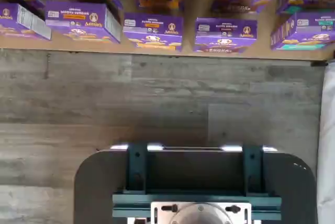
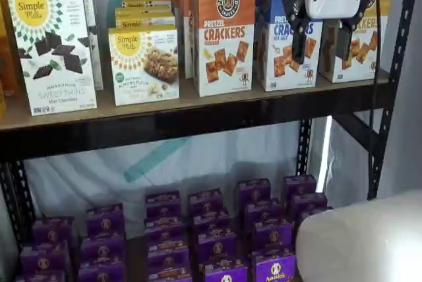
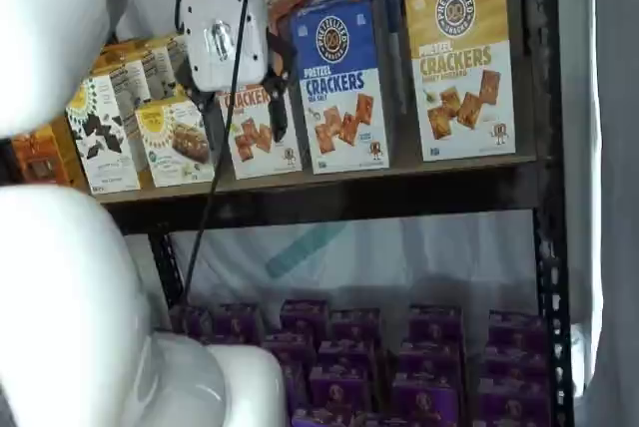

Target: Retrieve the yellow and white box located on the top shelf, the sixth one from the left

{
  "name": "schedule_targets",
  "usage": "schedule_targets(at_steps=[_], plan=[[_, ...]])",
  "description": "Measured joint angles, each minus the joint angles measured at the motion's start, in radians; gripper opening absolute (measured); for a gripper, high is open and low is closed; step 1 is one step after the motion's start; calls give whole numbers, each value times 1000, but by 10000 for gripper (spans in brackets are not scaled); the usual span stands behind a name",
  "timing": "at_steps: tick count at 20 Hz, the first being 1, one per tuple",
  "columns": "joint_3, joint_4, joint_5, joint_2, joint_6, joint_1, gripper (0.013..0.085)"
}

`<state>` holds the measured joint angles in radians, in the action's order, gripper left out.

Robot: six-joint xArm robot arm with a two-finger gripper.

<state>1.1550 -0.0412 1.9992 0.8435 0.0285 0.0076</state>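
The yellow and white box (image 3: pixel 461 63) stands upright at the right end of the top shelf (image 3: pixel 349 198), beside a blue-topped cracker box (image 3: pixel 339 78). In a shelf view my gripper covers part of the yellow and white box (image 2: pixel 369 45). The gripper (image 2: pixel 323 41) hangs in front of the top shelf (image 2: pixel 198 120), away from the boxes. Its two black fingers (image 2: pixel 300 38) stand apart with nothing between them, so it is open. In a shelf view the gripper (image 3: pixel 243 108) shows before the orange-topped box (image 3: pixel 255 133).
An orange-topped cracker box (image 2: pixel 224 31) and white Simple Mills boxes (image 2: pixel 53 51) fill the shelf's left. Purple Annie's boxes (image 2: pixel 211 236) crowd the lower board. A black upright (image 2: pixel 395 78) bounds the right. The wrist view shows purple boxes (image 1: pixel 152 30) and grey plank floor (image 1: pixel 157 98).
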Motion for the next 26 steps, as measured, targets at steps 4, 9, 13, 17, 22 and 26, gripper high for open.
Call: schedule_targets(at_steps=[4, 9, 13, 17, 22, 26], plan=[[17, -17, 35, -20, -6, -14, 850], [12, 7, 23, -17, 5, 8, 850], [-5, 79, -21, -7, 9, 41, 850], [-23, 116, -74, -7, -47, -7, 850], [-31, 106, -161, -18, -168, -140, 850], [-16, 82, -227, -43, -271, -256, 850]])
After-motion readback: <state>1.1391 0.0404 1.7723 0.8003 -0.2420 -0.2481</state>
